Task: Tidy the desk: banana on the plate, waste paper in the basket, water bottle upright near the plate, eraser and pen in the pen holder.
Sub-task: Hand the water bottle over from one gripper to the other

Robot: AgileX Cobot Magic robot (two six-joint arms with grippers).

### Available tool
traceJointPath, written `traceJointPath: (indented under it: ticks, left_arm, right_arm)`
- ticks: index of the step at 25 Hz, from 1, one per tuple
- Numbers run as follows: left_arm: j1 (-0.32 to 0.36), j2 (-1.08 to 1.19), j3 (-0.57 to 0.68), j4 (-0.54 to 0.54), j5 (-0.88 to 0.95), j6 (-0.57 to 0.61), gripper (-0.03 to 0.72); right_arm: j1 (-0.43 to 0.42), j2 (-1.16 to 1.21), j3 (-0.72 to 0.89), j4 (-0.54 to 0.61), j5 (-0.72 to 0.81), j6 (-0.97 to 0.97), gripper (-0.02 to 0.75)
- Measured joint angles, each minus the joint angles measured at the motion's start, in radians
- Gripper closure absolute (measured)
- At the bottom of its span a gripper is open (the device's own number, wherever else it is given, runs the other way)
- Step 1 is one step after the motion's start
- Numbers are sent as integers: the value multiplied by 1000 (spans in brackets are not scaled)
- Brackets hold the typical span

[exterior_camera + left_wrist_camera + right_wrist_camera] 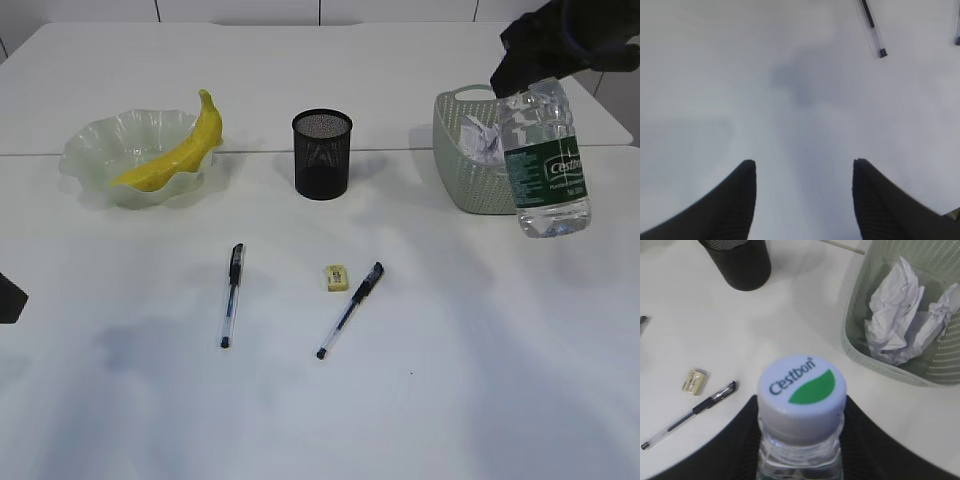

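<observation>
White surface (480,380) carries: plate (95,150) far left, pen holder (322,153) centre, basket (470,170) right; nearer, two pens (231,295) (351,310) with eraser (336,277) between them.

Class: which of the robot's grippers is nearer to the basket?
Right. The right gripper holds the bottle by its neck, right beside the basket. The left gripper, jaws open, is over bare table near the pens, far off.

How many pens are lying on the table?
2. One pen lies on the table in front of the bowl with the banana. The other pen lies slanted right next to the small eraser. None seems hidden, though the black pen holder's inside isn't visible.
</observation>
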Motion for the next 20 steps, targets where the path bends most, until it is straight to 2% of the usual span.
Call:
traceJointPath:
  ticks: [11, 20]
  left_arm:
    - [0, 0, 0, -223, -91, 246, 253]
    - [0, 0, 2, -479, -136, 508, 253]
  right_arm:
    - [0, -46, 4, 245, -1, -249, 426]
    - [0, -46, 4, 569, 65, -538, 426]
